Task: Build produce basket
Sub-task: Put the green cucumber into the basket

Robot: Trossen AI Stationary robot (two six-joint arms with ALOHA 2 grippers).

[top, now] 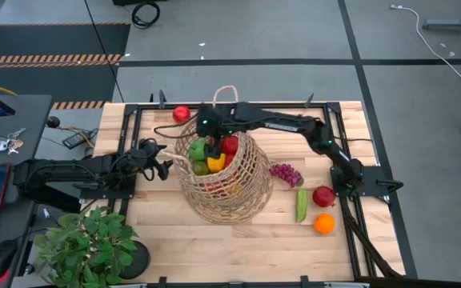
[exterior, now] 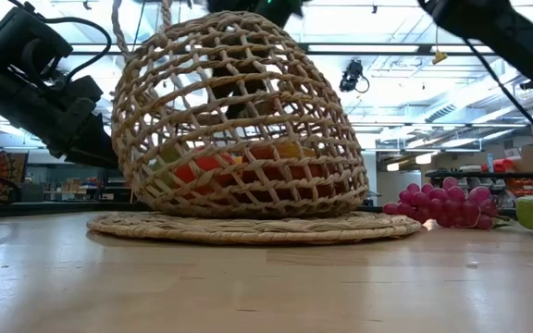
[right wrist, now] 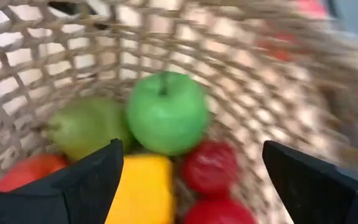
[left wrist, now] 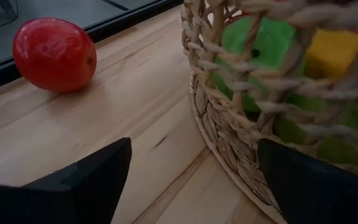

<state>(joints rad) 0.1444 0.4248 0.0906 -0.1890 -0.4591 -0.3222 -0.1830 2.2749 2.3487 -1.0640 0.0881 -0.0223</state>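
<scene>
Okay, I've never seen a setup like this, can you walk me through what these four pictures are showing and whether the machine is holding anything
It is a two-armed robot at a wooden table, filling a wicker basket with toy produce. One picture looks straight down, one looks level across the tabletop, and two come from cameras on the wrists. The right pincer hangs open over the basket's mouth, above a green apple, a pear and red and yellow pieces; it holds nothing. The left pincer is open beside the basket's rim, also empty. Still out on the table are a red tomato, purple grapes, a green vegetable, a red fruit and an orange. A potted plant stands at one corner.
</scene>
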